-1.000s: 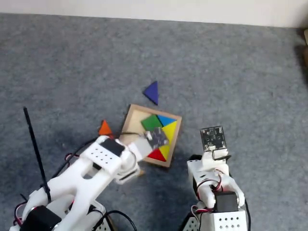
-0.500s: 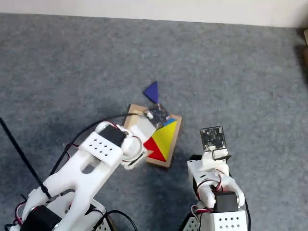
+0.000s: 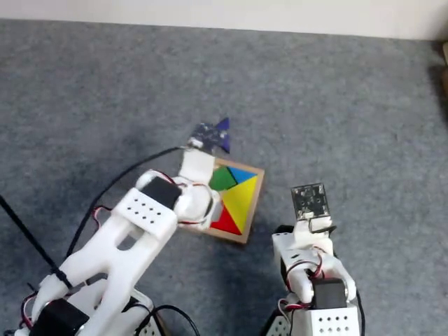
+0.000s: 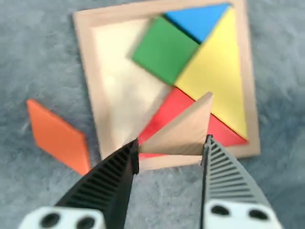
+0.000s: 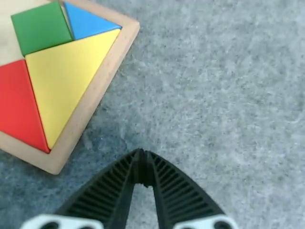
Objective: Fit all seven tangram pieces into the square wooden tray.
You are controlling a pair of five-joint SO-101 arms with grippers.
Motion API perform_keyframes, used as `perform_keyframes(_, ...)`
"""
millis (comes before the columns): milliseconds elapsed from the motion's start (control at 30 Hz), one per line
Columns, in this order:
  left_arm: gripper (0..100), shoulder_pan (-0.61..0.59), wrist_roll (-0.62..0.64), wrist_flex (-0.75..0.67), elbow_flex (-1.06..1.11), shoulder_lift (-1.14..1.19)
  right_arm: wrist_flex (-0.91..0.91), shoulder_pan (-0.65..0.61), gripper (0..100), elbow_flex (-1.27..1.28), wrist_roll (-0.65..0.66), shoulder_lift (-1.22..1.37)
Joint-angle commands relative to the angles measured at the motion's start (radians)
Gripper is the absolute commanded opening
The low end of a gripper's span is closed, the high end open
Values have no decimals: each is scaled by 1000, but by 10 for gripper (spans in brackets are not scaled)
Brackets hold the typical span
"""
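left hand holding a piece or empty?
Holding. In the left wrist view the left hand is closed on a plain wooden triangle, with one finger against each side of the piece.

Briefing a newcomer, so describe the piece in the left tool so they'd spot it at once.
Find the square wooden tray on the grey carpet, then the left tool near it. Clamped in it is a triangle; unlike the painted pieces nearby, its visible face is bare wood.
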Motion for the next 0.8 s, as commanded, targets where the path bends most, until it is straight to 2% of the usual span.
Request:
perform_keyframes(0,172,-67,100,-37,-8,2,5,12,5,104,-5,-2)
perform_keyframes(100,172,-67,273,-38,-4,2,5,12,5,104,-5,-2)
perform_keyframes(167,172,-67,345,-37,-4,2,5,12,5,104,-5,-2)
perform_keyframes(433,183,-70,364,-41,-4,4,5,12,5,104,-5,-2)
perform_keyframes(533,256,-74,379,-40,-2,4,5,12,5,104,-5,-2)
perform_keyframes(667,372,-73,494,-41,5,4,5,12,5,104,-5,-2)
perform_keyframes(767,391,-73,505,-41,1,4,5,12,5,104,-5,-2)
